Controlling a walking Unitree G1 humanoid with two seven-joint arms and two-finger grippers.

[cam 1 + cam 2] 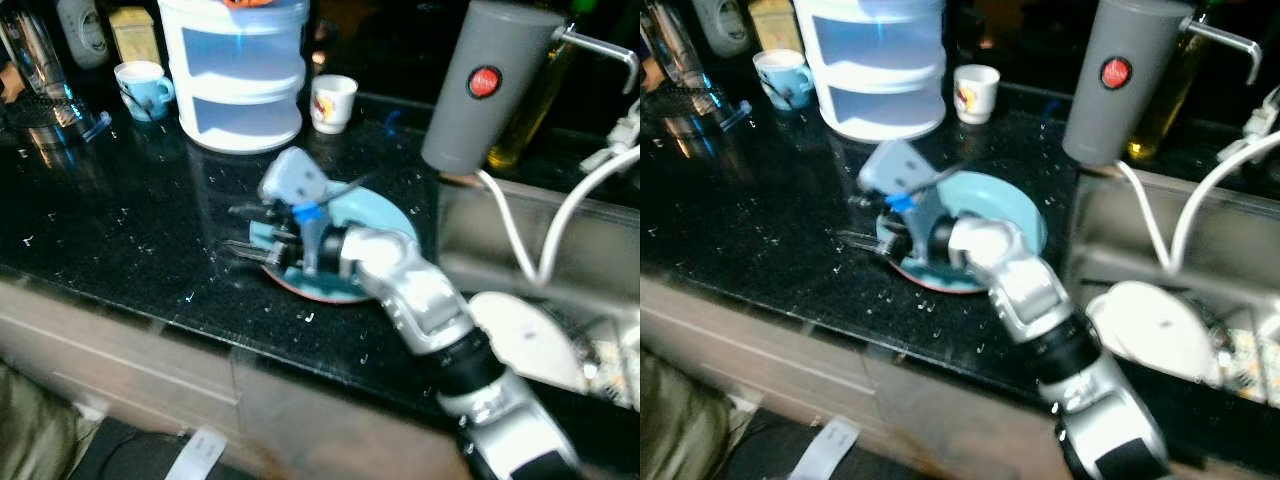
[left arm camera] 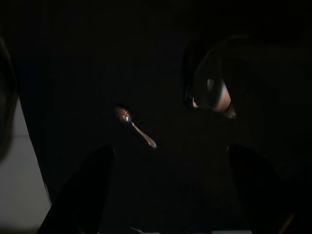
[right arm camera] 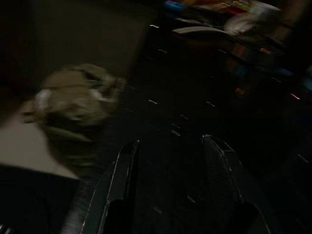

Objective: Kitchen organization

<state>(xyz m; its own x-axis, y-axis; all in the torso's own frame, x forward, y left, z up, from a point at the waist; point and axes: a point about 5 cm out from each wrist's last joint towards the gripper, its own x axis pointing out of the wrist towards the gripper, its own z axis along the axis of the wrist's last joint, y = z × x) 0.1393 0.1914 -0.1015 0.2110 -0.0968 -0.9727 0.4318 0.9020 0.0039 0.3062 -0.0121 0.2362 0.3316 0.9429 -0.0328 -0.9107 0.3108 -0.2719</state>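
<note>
— One plate is lying flat on the black bench, light blue with a reddish rim, just left of the sink. The right gripper is reaching across it from the near right.

— Which way is the plate lying from the jaws?

— Back toward the wrist; the black fingertips are pointing left, past the plate's left edge, over bare bench. Being round, it has no long axis to line up with. The jaws are standing apart and holding nothing, judging by the right wrist view.

— And the other arm?

— The left gripper is hanging somewhere dark, jaws apart too, so the right arm is looking the nearer one.

— What else are you counting?

— Two cups at the far side, a blue one and a white one, flanking one white stacked container. One grey cylinder is standing by the sink.
</note>
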